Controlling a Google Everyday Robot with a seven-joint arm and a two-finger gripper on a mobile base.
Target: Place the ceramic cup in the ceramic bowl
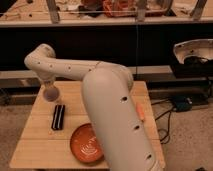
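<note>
The ceramic bowl (86, 144), wide, shallow and orange-brown with pale curved lines inside, sits on the wooden table (35, 145) near its front edge, partly hidden by my white arm. My gripper (48, 84) hangs down over the table's back left part. A small pale round shape right under it looks like the ceramic cup (50, 94). It lies behind and to the left of the bowl. I cannot see whether the cup rests on the table or is held.
A black oblong object (58, 117) lies on the table between the cup and the bowl. A small orange object (141, 112) lies near the table's right edge. My arm covers the table's right middle. Cables and a box lie on the floor at the right.
</note>
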